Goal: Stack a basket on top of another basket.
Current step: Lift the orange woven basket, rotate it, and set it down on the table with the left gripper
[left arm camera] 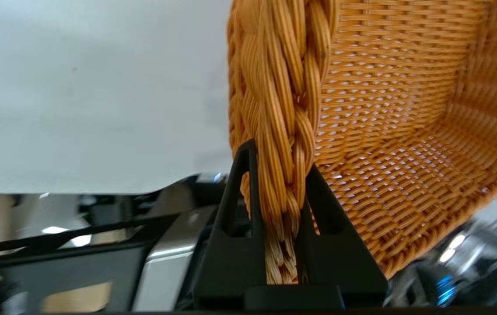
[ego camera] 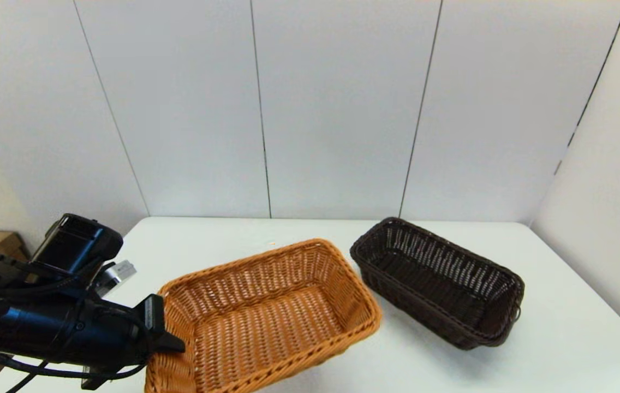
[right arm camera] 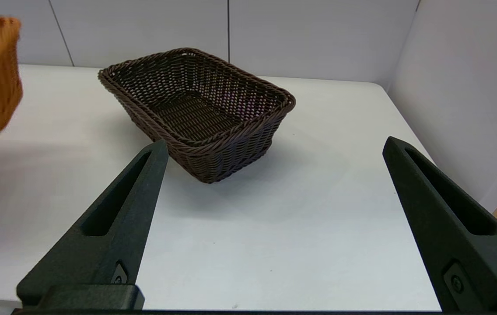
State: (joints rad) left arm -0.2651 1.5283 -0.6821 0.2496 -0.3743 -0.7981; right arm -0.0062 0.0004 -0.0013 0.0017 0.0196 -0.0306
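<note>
Left gripper reached in low from the left, pinching the orange-tan basket's braided rim, basket tilted. Dark brown basket sat on the counter, just beside. Right gripper spread wide, empty.

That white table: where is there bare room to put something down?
Bare table lies right of and in front of the dark basket, and behind both baskets by the wall. It is crowded between the dark basket and the orange basket, gripped by the left gripper.

The white table is occupied by the dark brown wicker basket, set toward its right side.
</note>
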